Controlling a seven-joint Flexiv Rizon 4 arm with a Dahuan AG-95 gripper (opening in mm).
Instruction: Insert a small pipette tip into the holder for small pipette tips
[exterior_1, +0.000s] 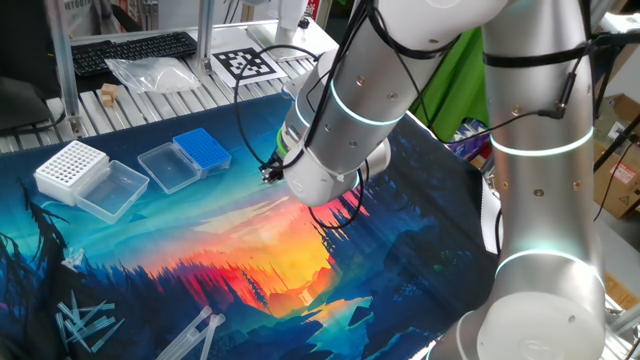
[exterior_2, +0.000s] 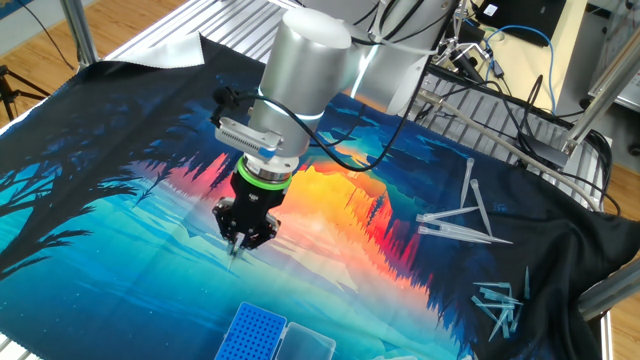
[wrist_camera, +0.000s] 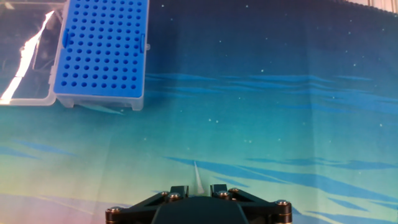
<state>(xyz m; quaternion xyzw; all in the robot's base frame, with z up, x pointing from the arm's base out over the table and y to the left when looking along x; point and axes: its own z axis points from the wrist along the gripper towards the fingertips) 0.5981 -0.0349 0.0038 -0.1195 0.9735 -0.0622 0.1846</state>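
Observation:
The holder for small pipette tips is a blue rack with a fine grid of holes, its clear lid hinged open beside it. It lies at the upper left of the hand view. It also shows in one fixed view and at the bottom edge of the other fixed view. My gripper is shut on a small clear pipette tip that points out from between the fingers. The gripper hangs above the mat, apart from the holder, to the right of it in the hand view.
A larger white rack with its own clear lid stands left of the blue holder. Loose pipette tips lie on the mat and in a second heap. A plastic bag and a keyboard lie beyond the mat.

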